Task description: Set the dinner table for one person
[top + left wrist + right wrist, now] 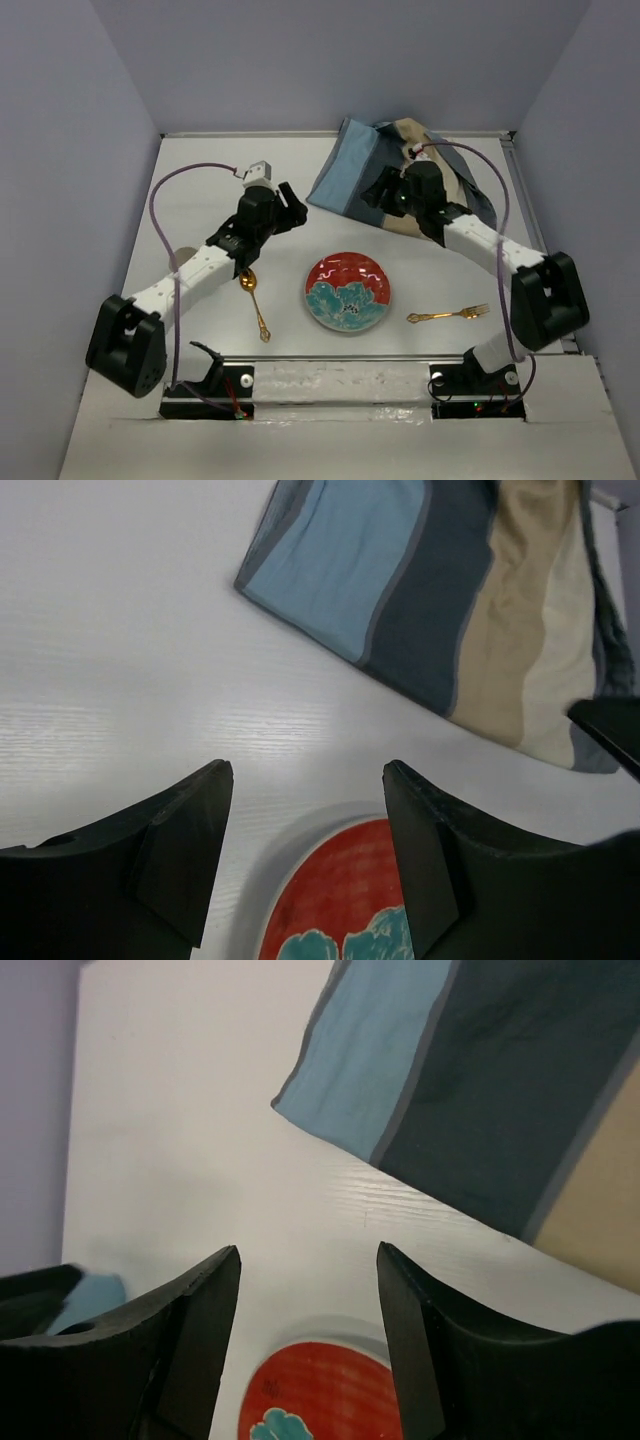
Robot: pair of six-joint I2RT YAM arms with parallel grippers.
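Top external view: we see the large plain white matte dinner table (200, 200) spread beneath both arms, which are bolted at its near edge. A rumpled blue, grey and tan striped cloth mat (345, 165) lies at its far side. Near the middle sits a round red-and-teal patterned plate (348, 291), its painted face fully showing. A gold spoon (254, 300) lies to its left and a gold fork (448, 315) to its right, both apart from it. Left gripper (308, 767) and right gripper (307, 1248) hang with jaws spread wide, gripping nothing.
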